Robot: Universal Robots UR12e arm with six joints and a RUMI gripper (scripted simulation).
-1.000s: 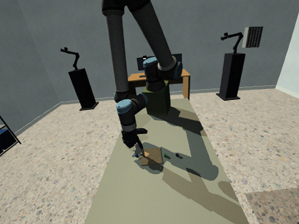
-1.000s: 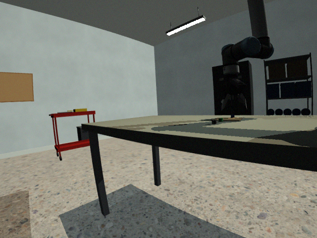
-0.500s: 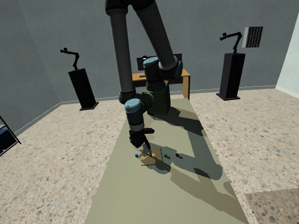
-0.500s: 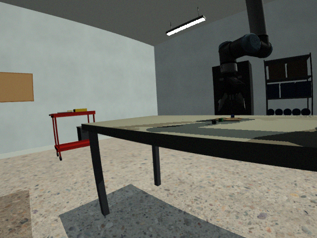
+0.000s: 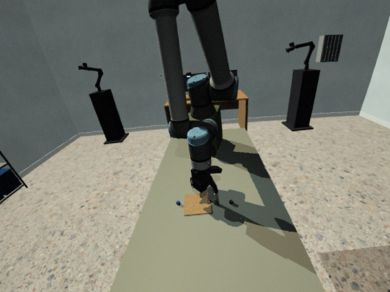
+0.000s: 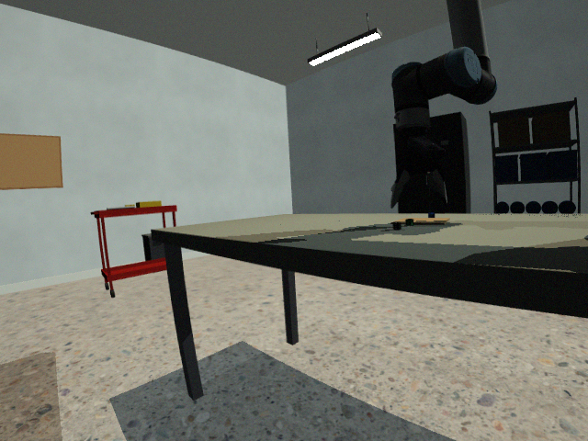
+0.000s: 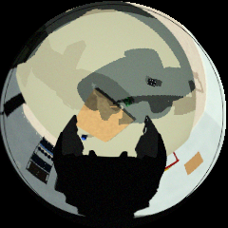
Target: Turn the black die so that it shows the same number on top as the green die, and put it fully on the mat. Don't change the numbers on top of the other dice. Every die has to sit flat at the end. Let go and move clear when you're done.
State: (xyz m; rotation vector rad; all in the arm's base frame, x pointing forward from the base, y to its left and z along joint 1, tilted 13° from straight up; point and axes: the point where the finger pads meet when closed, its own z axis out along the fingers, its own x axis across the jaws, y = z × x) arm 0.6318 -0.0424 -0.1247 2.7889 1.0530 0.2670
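The tan mat [image 5: 197, 204] lies on the olive table top. The black die [image 5: 231, 202] sits on the table to the right of the mat, off it; it also shows in the wrist view [image 7: 152, 82] and in the exterior view [image 6: 396, 226]. The green die [image 5: 215, 202] sits just off the mat's right edge, partly hidden by my fingers; it also shows in the wrist view [image 7: 127, 101]. The blue die [image 5: 178, 202] lies left of the mat. My gripper [image 5: 207, 194] hangs open and empty above the mat's right edge, next to the green die. The numbers on top are too small to read.
The table is long and narrow, with edges to the left and right of the mat. The arm's shadow [image 5: 254, 201] falls across the dice area. A wooden desk [image 5: 240, 104] stands beyond the far end. A red cart [image 6: 135, 239] stands by the wall.
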